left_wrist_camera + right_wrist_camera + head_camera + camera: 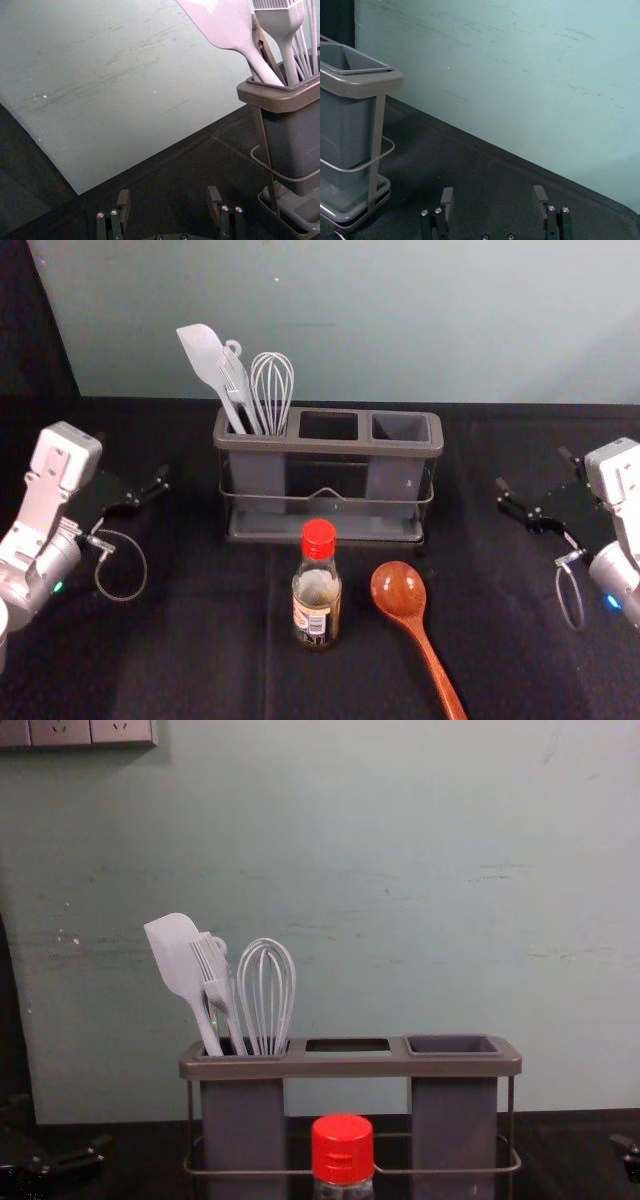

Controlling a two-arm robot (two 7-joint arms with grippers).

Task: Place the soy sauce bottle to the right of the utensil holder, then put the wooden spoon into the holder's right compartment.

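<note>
Right tool: fingers spread, nothing between them, held off the holder's right side and aimed toward the wall. Left tool: likewise spread and unloaded, out beyond the holder's left side. Both stand wide of the work, which leaves the middle free for a first reach.

Soy sauce bottle: upright on the bench, in front of the holder and near its middle, red cap up. Upright stance should suit a side grip on the body and a straight set-down. Target is beside the holder's right end, so bottle placement is unmet; judged to be the step in hand, right tool the likelier choice.

Wooden spoon: lying just right of the bottle, bowl toward the holder, handle running back toward the robot. Handle would need to be gripped and turned downward if the bowl is to end uppermost, like the other utensils. Risk: a low sweep for the bottle could nudge the bowl.

Utensil holder: upright, long side facing the robot. Left compartment carries spatula, brush and whisk, heads up, handles down. Right compartment opens upward, ready for the spoon. Middle opening seems to have no cup beneath, though its dark interior reads poorly
</note>
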